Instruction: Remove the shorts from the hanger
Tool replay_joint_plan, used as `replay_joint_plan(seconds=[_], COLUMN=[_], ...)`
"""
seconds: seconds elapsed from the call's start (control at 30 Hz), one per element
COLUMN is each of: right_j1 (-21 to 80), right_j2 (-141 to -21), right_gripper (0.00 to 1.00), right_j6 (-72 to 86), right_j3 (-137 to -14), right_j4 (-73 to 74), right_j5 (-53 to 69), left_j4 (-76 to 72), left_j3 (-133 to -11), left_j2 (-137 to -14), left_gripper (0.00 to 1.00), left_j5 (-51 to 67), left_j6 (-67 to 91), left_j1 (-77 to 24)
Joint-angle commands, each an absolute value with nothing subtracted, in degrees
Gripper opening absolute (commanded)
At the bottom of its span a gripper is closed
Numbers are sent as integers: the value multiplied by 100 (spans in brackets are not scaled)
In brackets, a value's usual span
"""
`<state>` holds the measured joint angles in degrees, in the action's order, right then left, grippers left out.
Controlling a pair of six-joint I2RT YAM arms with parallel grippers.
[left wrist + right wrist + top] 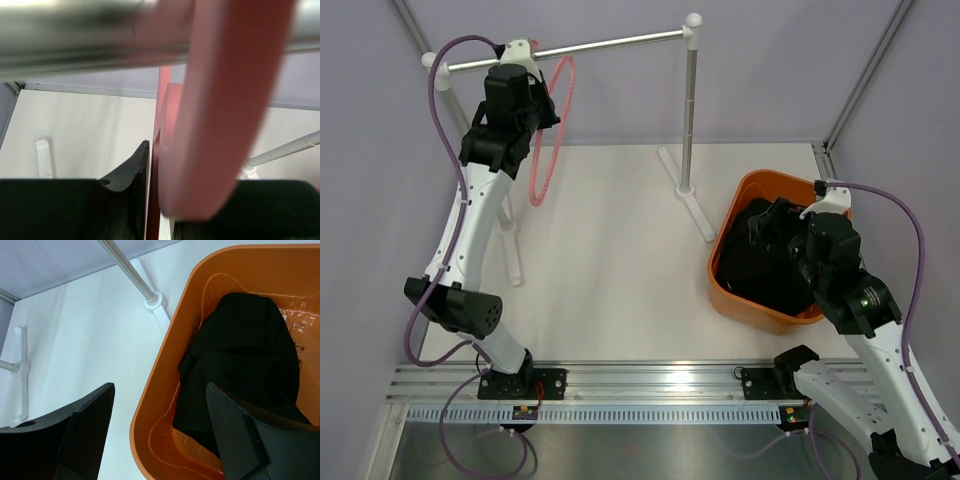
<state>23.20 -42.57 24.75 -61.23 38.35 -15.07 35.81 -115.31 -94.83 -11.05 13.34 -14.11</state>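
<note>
White counter (610, 260) boxed in by pale lilac walls (770, 80). Nearest, along the front edge, a ribbed aluminium track (650, 385) carrying both arm bases. Just beyond it on the right, an orange basket (170, 352) standing on the counter, with the shorts (240, 340) lying crumpled inside: black, limp, covering most of the bottom, orange floor showing only around the edges. Right fingers (775, 222) poised over the basket, spread wide and released, grasping nothing, dark fabric below them. Shorts fully off the hanger and well apart from it, on the opposite side of the counter. Farther back, near the middle, a white foot (695, 205) and the grey upright post (688, 110) of a clothes stand; a second foot (510, 250) over on the left, partly behind the left arm (470, 210). Across the top of the stand, the grey rail (610, 42), capped white at both ends. At the far left, left arm stretched up to that rail, left fingers (542, 110) right at the hook of the hanger (220, 100). Hanger pink, thin and bare, hooked over the rail and hanging edge-on toward the counter. Seen from the left wrist, hook large and blurred between the two dark fingers, one fingertip just beside its edge. Still clenched on the plastic, only just starting to let go.
</note>
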Motion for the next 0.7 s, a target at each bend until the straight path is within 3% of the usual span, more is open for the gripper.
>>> replay_joint_plan(seconds=[0.0, 0.33, 0.43, 0.57, 0.67], right_j1=[2303, 2294, 2294, 2294, 2294], right_j2=[-4271, -4263, -4254, -4236, -4210], right_gripper=[82, 82, 82, 83, 84], right_j6=[2531, 2522, 2514, 2523, 2531], right_j3=[-6073, -5968, -5977, -5959, -5924], right_j4=[3586, 3542, 3525, 3489, 3454], right_j5=[-1345, -1336, -1336, -1310, -1231], left_j4=[3138, 3146, 3208, 3217, 3260], left_j3=[-11470, -11373, -11355, -11241, -11145], left_j2=[-9097, -8798, -8675, -8456, -8262], left_gripper=[22, 31, 44, 69, 80], left_j5=[-1248, -1239, -1213, -1283, -1292], left_j6=[1389, 1424, 1433, 1380, 1345], left_j1=[-1362, -1362, -1371, -1371, -1371])
